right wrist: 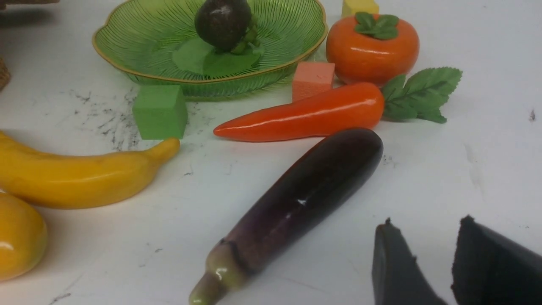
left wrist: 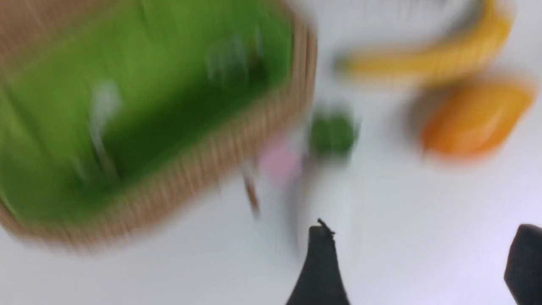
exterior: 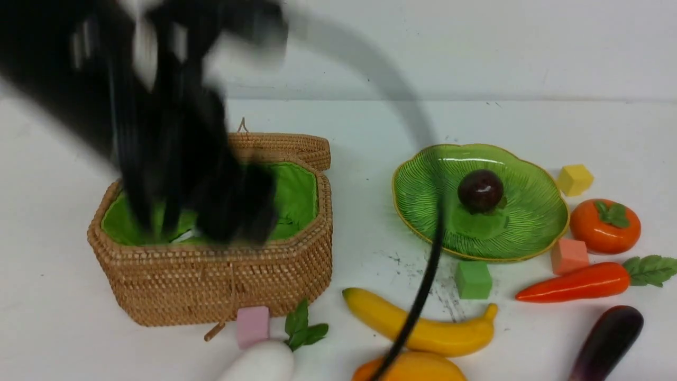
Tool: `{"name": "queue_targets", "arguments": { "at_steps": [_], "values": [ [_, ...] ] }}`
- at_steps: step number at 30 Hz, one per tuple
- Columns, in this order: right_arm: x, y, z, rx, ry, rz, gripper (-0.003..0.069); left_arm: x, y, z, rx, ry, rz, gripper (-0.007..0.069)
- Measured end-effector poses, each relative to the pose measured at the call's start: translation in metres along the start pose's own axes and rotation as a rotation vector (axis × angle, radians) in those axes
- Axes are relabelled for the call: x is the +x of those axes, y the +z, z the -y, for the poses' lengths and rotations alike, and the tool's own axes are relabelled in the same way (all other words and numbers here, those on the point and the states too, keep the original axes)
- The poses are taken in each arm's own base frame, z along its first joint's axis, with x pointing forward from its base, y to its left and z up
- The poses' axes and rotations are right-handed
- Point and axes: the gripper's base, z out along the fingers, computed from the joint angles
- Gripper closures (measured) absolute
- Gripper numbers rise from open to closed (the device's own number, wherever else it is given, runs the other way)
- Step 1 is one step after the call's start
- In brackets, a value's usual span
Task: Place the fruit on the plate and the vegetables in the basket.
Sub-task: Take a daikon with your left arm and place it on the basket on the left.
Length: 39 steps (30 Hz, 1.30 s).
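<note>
Radish (exterior: 259, 362), mango (exterior: 412, 369) foremost; ball (exterior: 480, 190) on plate (exterior: 531, 225); left gripper (left wrist: 423, 239) wide, empty; right gripper (right wrist: 427, 226) narrow, empty.

Bright, even overhead light; sharpness differs by view.
In the front view the left arm (exterior: 174, 159) is a black motion smear above the basket (exterior: 211, 280) and a cable (exterior: 418, 301) is soft, while the plate (exterior: 508, 238) and banana (exterior: 455, 333) are crisp. The left wrist view is blurred throughout, with the basket lining and mango (left wrist: 474, 118) streaked. The right wrist view is sharp, and white glare streaks lie on the eggplant (right wrist: 305, 195), carrot (right wrist: 305, 114) and persimmon (right wrist: 372, 51). Shadows on the white table (right wrist: 465, 169) are faint and soft-edged.
</note>
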Motion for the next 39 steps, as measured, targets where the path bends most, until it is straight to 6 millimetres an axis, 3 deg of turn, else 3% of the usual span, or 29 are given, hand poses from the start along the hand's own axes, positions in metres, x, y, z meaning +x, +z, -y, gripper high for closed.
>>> {"name": "queue_targets", "arguments": {
  "at_steps": [1,2,3,4,6,10,21,32,39],
  "values": [
    [0.000,0.000,0.000,0.000,0.000,0.000,0.0421,0.013,0.020,0.001,0.001,0.005,-0.071,0.0089],
    [0.000,0.000,0.000,0.000,0.000,0.000,0.0421,0.015,0.024,0.001,0.000,0.006,-0.082,0.0089],
    [0.000,0.000,0.000,0.000,0.001,0.000,0.0421,0.032,0.053,0.003,0.003,0.014,-0.141,0.0089],
    [0.000,0.000,0.000,0.000,0.001,0.000,0.0421,0.036,0.059,0.004,0.003,0.016,-0.149,0.0089],
    [0.000,0.000,0.000,0.000,0.001,0.000,0.0421,0.053,0.091,0.006,0.008,0.024,-0.163,0.0089],
    [0.000,0.000,0.000,0.000,0.000,0.000,0.0421,0.063,0.121,0.008,0.015,0.031,-0.149,0.0090],
    [0.000,0.000,0.000,0.000,-0.001,0.000,0.0421,0.051,0.141,0.008,-0.002,-0.005,-0.059,0.0092],
    [0.000,0.000,0.000,0.000,0.000,0.000,0.0421,0.054,0.176,0.012,0.005,-0.070,-0.165,0.0092],
    [0.000,0.000,0.000,0.000,0.000,0.000,0.0421,0.056,0.177,0.013,0.006,-0.064,-0.178,0.0120]
  ]
}}
